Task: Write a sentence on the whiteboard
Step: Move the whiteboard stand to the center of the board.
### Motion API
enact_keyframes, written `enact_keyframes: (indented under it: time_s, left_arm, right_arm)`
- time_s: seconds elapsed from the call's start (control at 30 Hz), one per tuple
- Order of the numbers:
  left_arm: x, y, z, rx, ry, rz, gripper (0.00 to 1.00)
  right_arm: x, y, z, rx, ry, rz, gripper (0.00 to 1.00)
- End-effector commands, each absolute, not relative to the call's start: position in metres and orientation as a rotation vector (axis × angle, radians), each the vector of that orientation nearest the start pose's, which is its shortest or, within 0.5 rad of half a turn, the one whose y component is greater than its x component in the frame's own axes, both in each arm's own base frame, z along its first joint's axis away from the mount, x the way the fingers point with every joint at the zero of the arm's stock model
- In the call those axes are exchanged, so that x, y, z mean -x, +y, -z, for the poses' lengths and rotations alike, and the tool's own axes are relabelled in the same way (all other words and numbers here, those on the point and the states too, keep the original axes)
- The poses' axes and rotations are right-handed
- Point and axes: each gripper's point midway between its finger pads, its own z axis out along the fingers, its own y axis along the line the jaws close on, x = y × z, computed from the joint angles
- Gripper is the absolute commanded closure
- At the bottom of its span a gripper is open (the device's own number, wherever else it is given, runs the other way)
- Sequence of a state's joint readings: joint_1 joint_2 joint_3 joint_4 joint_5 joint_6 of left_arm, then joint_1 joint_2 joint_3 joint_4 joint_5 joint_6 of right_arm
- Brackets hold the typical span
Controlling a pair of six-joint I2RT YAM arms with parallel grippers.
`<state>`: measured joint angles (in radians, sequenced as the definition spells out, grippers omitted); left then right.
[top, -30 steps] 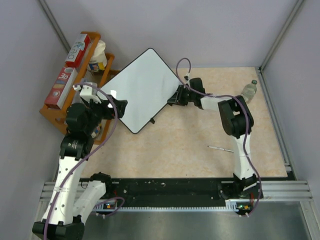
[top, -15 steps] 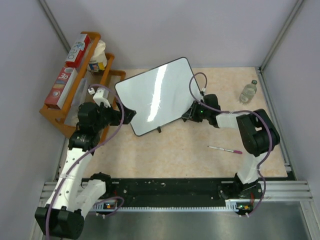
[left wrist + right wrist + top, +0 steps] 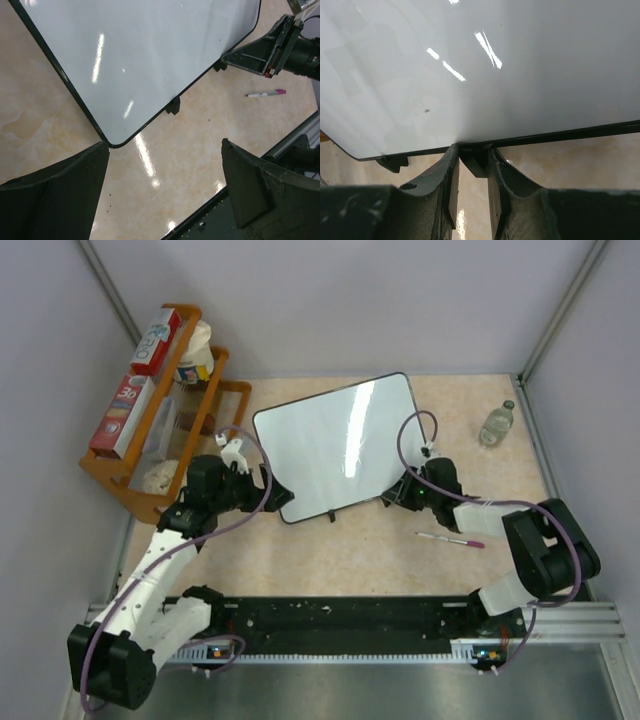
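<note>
Top external view: whiteboard (image 3: 335,445) sits on the counter (image 3: 380,560) at frame centre, skewed, with its footed long edge toward the bottom of the frame. The surface is glossy with glare streaks. Right hand (image 3: 393,496) is at the board's lower right corner, clenched on the whiteboard. The right wrist view shows both fingers (image 3: 440,180) closed against one black foot (image 3: 474,162) under the frame edge. Left hand (image 3: 272,492) is released at the lower left corner. The left wrist view shows its fingers spread wide, with the rounded corner just ahead of them and not touching. Pink-capped marker (image 3: 450,538) lies on the counter to the lower right, apart from the board. Small bottle (image 3: 496,424) stands at the right. Wooden rack (image 3: 115,485) holding boxes (image 3: 125,410) is at upper left.
</note>
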<state>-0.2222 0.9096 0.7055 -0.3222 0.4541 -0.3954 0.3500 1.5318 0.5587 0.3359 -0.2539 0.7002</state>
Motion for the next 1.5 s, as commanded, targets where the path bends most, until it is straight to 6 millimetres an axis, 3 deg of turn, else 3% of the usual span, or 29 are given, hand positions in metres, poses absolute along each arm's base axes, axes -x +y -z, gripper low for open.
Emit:
enact_keyframes:
  time_s: [0.0, 0.27, 0.57, 0.73, 0.77, 0.8, 0.87, 0.9, 1.0, 1.23, 1.47]
  left_arm:
    - [-0.248, -0.167, -0.168, -0.135, 2.190, 0.836, 0.04]
    - [-0.232, -0.190, -0.151, -0.188, 2.223, 0.857, 0.04]
    - [-0.223, -0.183, -0.149, -0.191, 2.206, 0.826, 0.04]
    - [-0.217, -0.180, -0.149, -0.195, 2.197, 0.822, 0.03]
    - [-0.217, -0.179, -0.148, -0.197, 2.197, 0.821, 0.03]
    - [-0.216, -0.178, -0.148, -0.196, 2.194, 0.816, 0.03]
    - [-0.216, -0.177, -0.149, -0.203, 2.190, 0.806, 0.03]
    - [-0.216, -0.176, -0.150, -0.206, 2.189, 0.804, 0.02]
    - [-0.217, -0.176, -0.156, -0.215, 2.176, 0.794, 0.02]
    - [-0.218, -0.180, -0.169, -0.279, 2.135, 0.809, 0.01]
    - [-0.216, -0.202, -0.195, -0.448, 2.091, 0.879, 0.01]
  right_arm:
    - [-0.305, 0.175, -0.037, -0.286, 2.319, -0.782, 1.00]
    - [-0.273, 0.155, -0.033, -0.336, 2.318, -0.731, 1.00]
    - [-0.249, 0.138, -0.018, -0.402, 2.314, -0.683, 0.99]
    - [-0.248, 0.139, -0.027, -0.391, 2.293, -0.703, 0.95]
    - [-0.248, 0.139, -0.029, -0.385, 2.288, -0.704, 0.93]
    - [-0.247, 0.139, -0.033, -0.381, 2.279, -0.708, 0.82]
    - [-0.247, 0.138, -0.039, -0.381, 2.268, -0.706, 0.71]
    - [-0.247, 0.137, -0.046, -0.377, 2.253, -0.710, 0.61]
    - [-0.245, 0.135, -0.055, -0.374, 2.232, -0.704, 0.48]
    - [-0.234, 0.131, -0.065, -0.370, 2.239, -0.697, 0.32]
    - [-0.220, 0.137, -0.086, -0.345, 2.181, -0.802, 0.17]
